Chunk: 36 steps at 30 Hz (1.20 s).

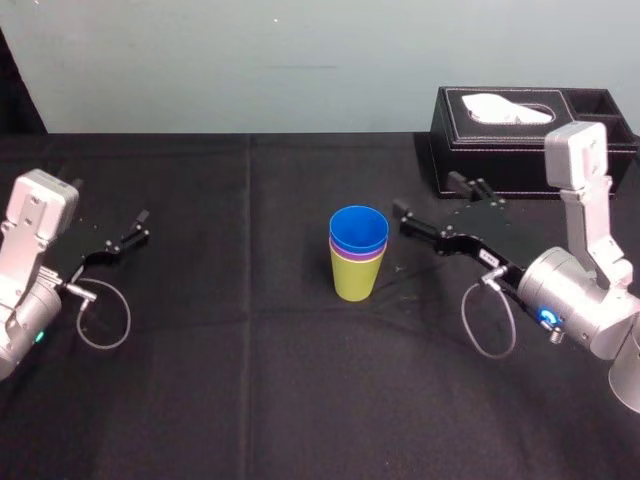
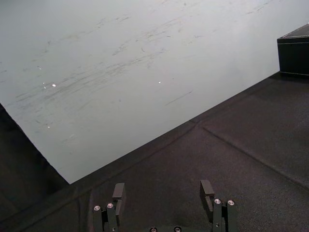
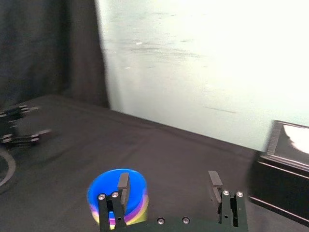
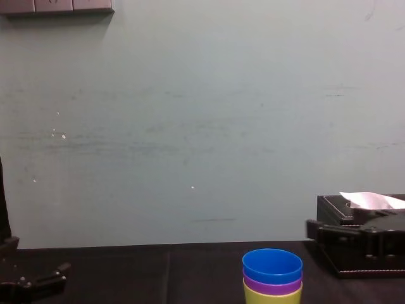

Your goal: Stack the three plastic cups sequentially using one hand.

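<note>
Nesting done at the middle of the worktop (image 1: 250, 390)

Head view: the blue cup (image 1: 359, 228) sits inside the purple cup (image 1: 357, 256), which sits inside the yellow-green cup (image 1: 355, 282), upright at the worktop's centre. The right gripper (image 1: 430, 197) hovers just beside the stack, on the side of the right edge. Its fingers are spread wide and hold nothing. The left gripper (image 1: 110, 203) is near the left edge, likewise spread and empty. A black tissue box (image 1: 520, 160) stands at the far right corner.

Left wrist view: parted fingers above the worktop.

Right wrist view: the stack shows behind one finger.

Chest view: three stepped rims, blue on top.
</note>
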Each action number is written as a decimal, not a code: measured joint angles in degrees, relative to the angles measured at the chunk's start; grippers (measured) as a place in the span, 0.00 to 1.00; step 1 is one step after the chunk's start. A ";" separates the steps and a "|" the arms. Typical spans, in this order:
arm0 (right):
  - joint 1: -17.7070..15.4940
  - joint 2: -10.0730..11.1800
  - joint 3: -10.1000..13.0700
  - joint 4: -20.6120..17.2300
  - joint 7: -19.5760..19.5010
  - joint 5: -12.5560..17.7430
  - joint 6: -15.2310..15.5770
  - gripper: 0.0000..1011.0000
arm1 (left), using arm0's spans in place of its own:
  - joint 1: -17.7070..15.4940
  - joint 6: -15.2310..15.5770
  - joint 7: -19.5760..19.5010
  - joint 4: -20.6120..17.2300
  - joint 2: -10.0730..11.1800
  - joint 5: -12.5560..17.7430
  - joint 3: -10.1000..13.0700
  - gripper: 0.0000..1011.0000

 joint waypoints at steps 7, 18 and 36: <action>-1.12 -2.39 1.97 2.29 -5.63 -3.50 -1.48 0.99 | 0.00 0.00 0.00 0.00 0.00 0.00 0.00 1.00; -0.64 -4.98 2.49 6.93 -9.87 -9.02 -3.39 0.99 | 0.00 0.00 0.00 0.00 0.00 0.00 0.00 1.00; -0.61 -5.08 2.58 7.17 -9.70 -9.17 -3.57 0.99 | 0.00 0.00 0.00 0.00 0.00 0.00 0.00 1.00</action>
